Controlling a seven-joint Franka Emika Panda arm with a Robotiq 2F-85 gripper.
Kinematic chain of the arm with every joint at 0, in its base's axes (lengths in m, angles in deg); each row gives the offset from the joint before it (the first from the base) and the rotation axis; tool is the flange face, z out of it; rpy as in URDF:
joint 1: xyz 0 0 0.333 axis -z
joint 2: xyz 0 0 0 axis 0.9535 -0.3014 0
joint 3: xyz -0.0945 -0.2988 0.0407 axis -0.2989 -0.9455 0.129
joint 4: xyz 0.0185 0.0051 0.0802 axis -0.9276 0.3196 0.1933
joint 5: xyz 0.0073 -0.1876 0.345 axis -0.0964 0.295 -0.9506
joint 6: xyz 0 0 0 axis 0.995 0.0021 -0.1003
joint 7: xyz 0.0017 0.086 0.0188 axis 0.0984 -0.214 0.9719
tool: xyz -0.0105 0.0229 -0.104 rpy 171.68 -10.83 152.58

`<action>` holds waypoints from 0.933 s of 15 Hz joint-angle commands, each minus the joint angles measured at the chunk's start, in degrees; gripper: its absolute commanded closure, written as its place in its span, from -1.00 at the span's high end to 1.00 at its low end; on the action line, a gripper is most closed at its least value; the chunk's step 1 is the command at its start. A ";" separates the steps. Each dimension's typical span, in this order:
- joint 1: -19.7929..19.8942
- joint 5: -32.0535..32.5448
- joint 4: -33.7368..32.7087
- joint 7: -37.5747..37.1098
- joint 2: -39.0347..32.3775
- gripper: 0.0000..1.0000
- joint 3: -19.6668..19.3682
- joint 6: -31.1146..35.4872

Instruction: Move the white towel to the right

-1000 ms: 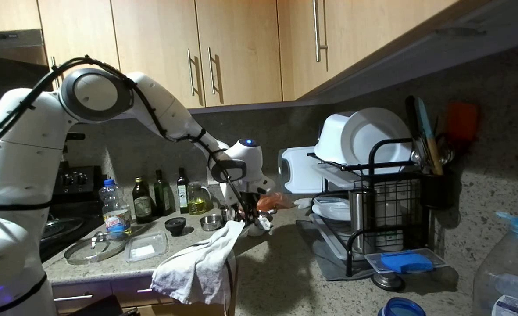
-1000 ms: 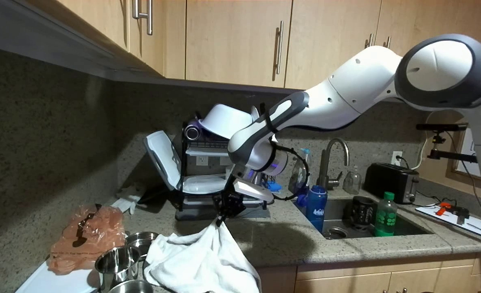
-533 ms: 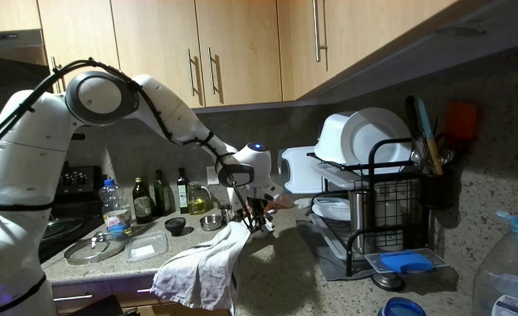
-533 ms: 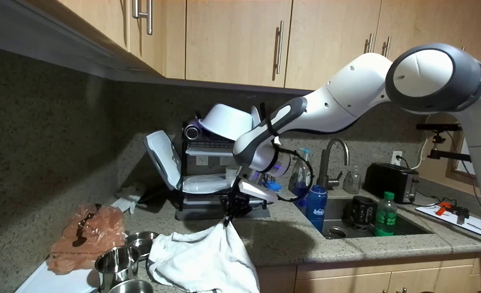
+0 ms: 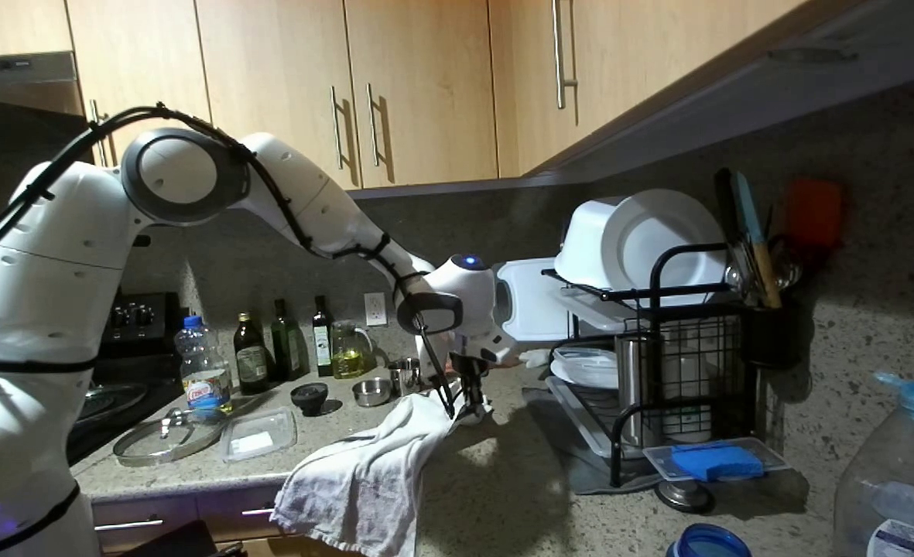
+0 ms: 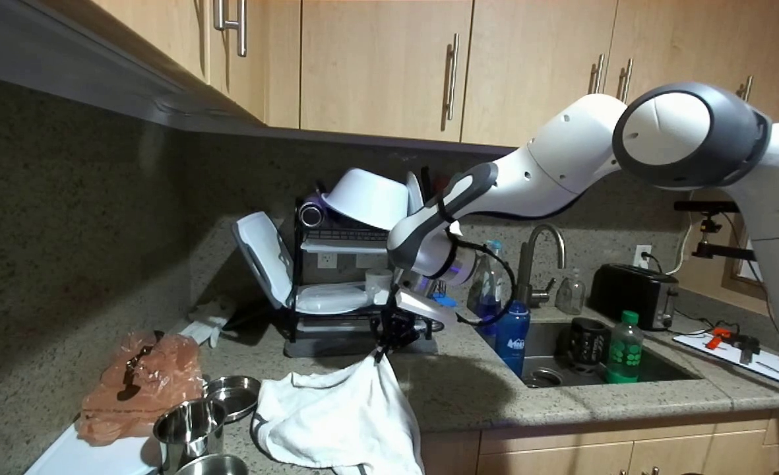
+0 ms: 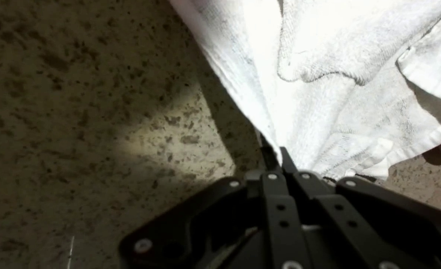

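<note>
Speckled counter carried the metal pots and, near them, the white towel, partly hanging over its edge, one part raised where the gripper was clamped on it. Grasping seemed done; moving it fully rightward and releasing it probably remained.

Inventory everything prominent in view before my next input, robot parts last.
Rumpled cloth towel: 1, white, over counter edge
Round steel containers: 3, silver, beside towel
Crinkled plastic bag: 1, orange, beside containers
Wire dish rack: 1, black, on counter
Deep bowl: 1, white, atop rack
Tall glass bottles: 3, dark, counter rear
Glass jug: 1, clear, beside bottles
Boxy toaster: 1, black, beside sink
Lettered mug: 1, black, in sink
Jointed arm: 1, white-grey, above counter
Fingers: 2, black, gripping towel
</note>
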 commanded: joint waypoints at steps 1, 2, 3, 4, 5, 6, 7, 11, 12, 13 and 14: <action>0.77 -0.51 -1.88 -2.03 -0.87 -0.99 -0.55 -2.20; 0.94 -0.50 -1.97 -2.25 -1.07 -0.99 -0.65 -2.16; 1.07 -0.52 -2.07 -2.74 -1.27 -0.99 -0.74 -2.14; 1.16 -0.55 -2.20 -2.92 -1.51 -0.99 -0.82 -2.09; 1.22 -0.54 -2.36 -3.09 -1.73 -0.99 -0.91 -2.05; 1.28 -0.58 -2.48 -3.36 -1.96 -0.99 -0.95 -2.02; 1.30 -0.58 -2.63 -3.76 -2.22 -0.99 -0.99 -1.99; 1.48 -0.50 -3.11 -3.98 -2.94 -0.99 -0.98 -1.97; 1.51 -0.48 -3.24 -4.01 -3.11 -0.99 -0.97 -1.99; 1.65 -0.75 -3.50 -3.89 -3.32 -0.99 -0.80 -2.15; 1.73 -0.98 -3.84 -3.81 -3.54 -0.99 -0.65 -2.22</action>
